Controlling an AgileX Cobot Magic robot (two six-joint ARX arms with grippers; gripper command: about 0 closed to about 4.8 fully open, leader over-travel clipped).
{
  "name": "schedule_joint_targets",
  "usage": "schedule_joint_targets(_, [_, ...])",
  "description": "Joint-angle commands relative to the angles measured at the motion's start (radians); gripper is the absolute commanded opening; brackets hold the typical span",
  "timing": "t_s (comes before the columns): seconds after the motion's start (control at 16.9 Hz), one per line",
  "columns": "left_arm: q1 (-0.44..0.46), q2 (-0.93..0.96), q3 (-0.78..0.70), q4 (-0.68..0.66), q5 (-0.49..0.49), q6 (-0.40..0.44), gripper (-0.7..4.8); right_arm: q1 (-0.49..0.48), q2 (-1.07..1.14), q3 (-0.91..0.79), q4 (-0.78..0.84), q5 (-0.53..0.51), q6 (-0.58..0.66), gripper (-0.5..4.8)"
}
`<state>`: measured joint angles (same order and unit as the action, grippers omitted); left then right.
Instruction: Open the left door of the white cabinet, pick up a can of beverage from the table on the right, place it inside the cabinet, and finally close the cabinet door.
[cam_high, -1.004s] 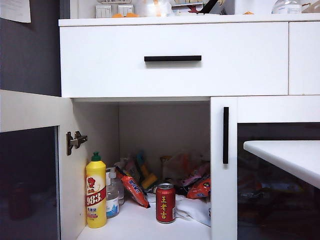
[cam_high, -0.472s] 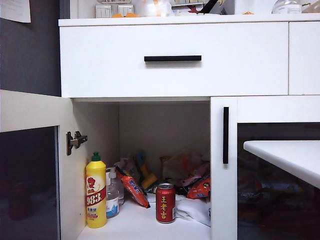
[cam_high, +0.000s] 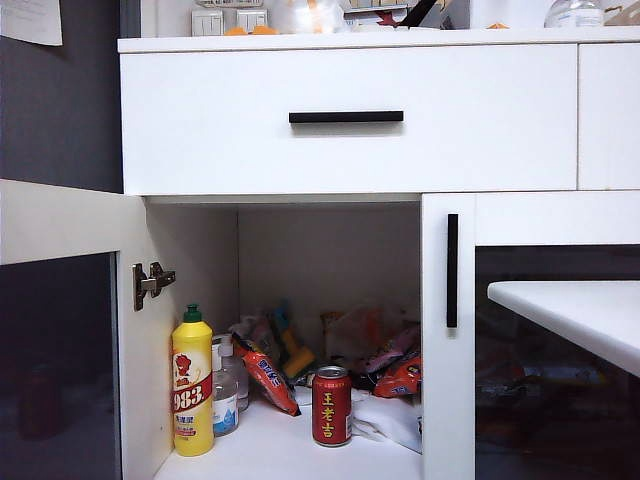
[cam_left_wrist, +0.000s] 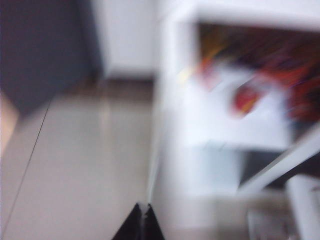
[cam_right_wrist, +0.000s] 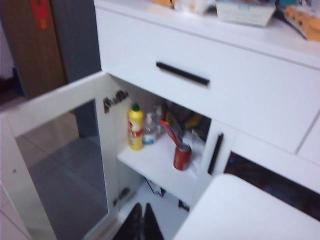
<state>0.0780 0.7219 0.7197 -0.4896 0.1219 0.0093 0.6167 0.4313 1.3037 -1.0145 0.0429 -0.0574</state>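
Oddly blurred left wrist view, left gripper (cam_left_wrist: 141, 226) clenched empty, cut off at frame edge, right gripper (cam_right_wrist: 141, 223) clenched empty near left door (cam_high: 60, 330), swung open, can of beverage (cam_high: 331, 405) inside white cabinet (cam_high: 345, 120).

The white cabinet (cam_high: 350, 120) is showing a smooth matt white finish, its left door (cam_right_wrist: 60, 165) carrying glossy dark glass. Beyond the right gripper (cam_right_wrist: 141, 222), the can of beverage (cam_right_wrist: 182, 156) is gleaming like painted metal.
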Motion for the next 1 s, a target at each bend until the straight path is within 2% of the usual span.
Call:
schedule_joint_targets(0.06, [0.08,0.047,0.002,0.017,0.101,0.002,-0.05,-0.001,0.0,0.002,0.054,0.003,0.002,-0.05])
schedule_joint_targets(0.12, [0.08,0.057,0.002,0.02,0.105,-0.001,-0.05,0.0,0.0,0.002,0.059,0.002,0.002,-0.05])
schedule_joint_targets(0.24, [0.08,0.11,0.002,-0.001,0.179,-0.062,-0.05,-0.001,0.0,0.002,0.063,0.004,0.0,-0.05])
schedule_joint_targets(0.3, [0.08,0.154,0.002,-0.023,0.187,-0.105,-0.05,0.0,0.0,0.002,0.063,0.002,0.001,-0.05])
schedule_joint_targets(0.41, [0.075,0.191,0.002,-0.036,0.213,-0.121,-0.05,0.0,0.0,0.002,0.064,0.0,0.0,-0.05])
schedule_joint_targets(0.53, [0.07,0.205,0.002,-0.018,0.223,-0.179,-0.05,0.0,0.0,0.003,0.065,0.002,0.0,-0.05])
schedule_joint_targets(0.65, [0.065,0.206,0.002,-0.01,0.326,-0.23,-0.05,0.0,-0.001,0.003,0.065,0.002,0.0,-0.05])
schedule_joint_targets(0.71, [0.065,0.21,0.002,-0.011,0.335,-0.263,-0.05,0.0,-0.001,0.003,0.065,0.002,0.0,-0.05])
schedule_joint_targets(0.83, [0.064,0.233,0.002,-0.009,0.431,-0.276,-0.05,0.0,-0.001,0.003,0.066,0.002,-0.01,-0.05])
schedule_joint_targets(1.0, [0.0,0.304,0.002,0.01,0.447,-0.299,-0.05,0.0,-0.001,0.003,0.066,0.002,-0.023,-0.05])
